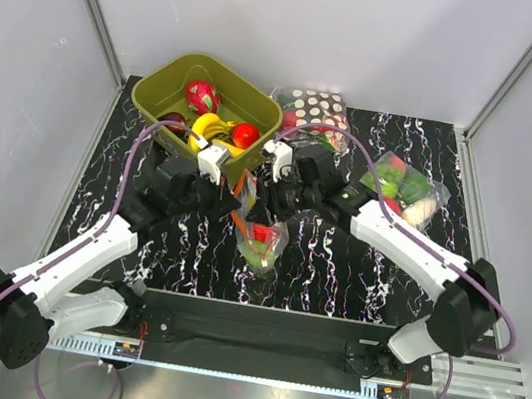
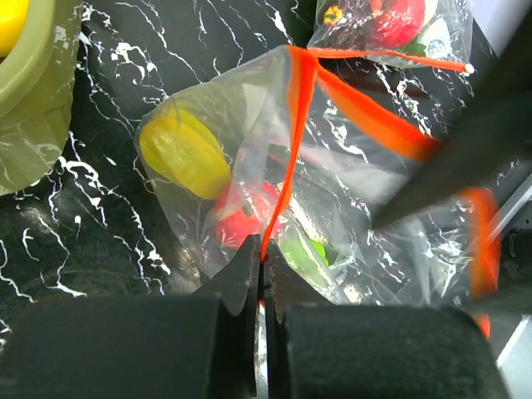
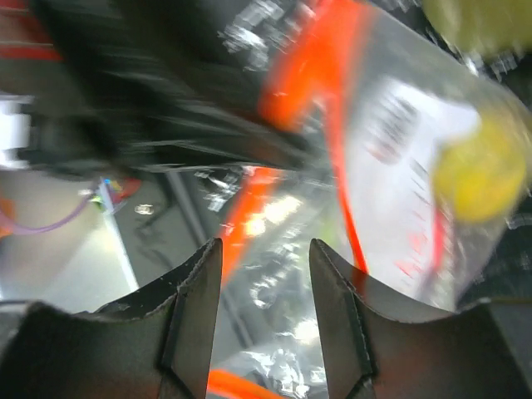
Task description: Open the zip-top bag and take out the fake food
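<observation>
zip-top bag (image 1: 262, 239), fake food (image 2: 183, 154) inside, just near-right of the green bin (image 1: 161, 92); left gripper (image 2: 262, 266) pinched tight on its orange zip strip (image 2: 295, 125), which runs away toward the right gripper (image 3: 264, 258), whose fingers (image 3: 195, 299) stand half apart with bag film in the gap, not clamped yet

Zip-top bag (image 1: 261, 231) mid-table on the mat (image 1: 336, 271), between the two arms. Fake food (image 2: 184, 155) inside it. Left gripper (image 2: 262, 264) at the bag's top edge, left side, pinching it. Right gripper (image 3: 266, 258) just right of that, jaws either side of the film. Tub (image 1: 146, 92) back left, toy fruit (image 1: 218, 129) in it. Second bag (image 1: 313, 106) behind centre, third bag (image 1: 405, 186) back right.
</observation>
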Robot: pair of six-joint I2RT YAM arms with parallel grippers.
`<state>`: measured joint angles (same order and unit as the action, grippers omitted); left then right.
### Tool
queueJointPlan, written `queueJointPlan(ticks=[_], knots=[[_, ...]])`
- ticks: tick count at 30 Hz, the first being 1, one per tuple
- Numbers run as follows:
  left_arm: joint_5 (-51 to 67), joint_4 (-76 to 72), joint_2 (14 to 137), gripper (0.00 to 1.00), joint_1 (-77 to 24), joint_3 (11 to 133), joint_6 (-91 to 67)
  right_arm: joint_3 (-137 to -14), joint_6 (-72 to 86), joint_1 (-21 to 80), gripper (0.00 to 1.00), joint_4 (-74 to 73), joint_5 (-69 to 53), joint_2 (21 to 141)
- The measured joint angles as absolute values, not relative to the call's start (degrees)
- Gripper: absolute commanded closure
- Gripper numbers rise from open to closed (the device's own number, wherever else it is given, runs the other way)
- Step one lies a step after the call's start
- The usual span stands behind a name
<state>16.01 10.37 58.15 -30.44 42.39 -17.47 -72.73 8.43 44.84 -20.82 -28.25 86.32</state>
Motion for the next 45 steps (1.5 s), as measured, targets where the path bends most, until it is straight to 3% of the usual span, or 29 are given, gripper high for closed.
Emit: queueJointPlan(ticks=[7,24,35,45], knots=[[16.0,11.3,57.2,1.0,-30.4,42.4,-17.1,-73.8,9.6,44.8,0.5,-26.5,-16.8,94.7],[16.1,12.8,57.3,1.0,-30.4,42.4,-16.7,-76.5,9.8,45.1,0.48,-29.6,-6.4,103.2],[16.2,12.9,58.3,1.0,-30.4,42.4,-16.7,-76.7,9.4,45.2,0.26,-27.4,-1.6,104.4],[16.3,13.2,59.4,1.0,-30.4,42.4,-16.7,-74.6,10.3,45.6,0.21,-27.1,-0.5,106.5]])
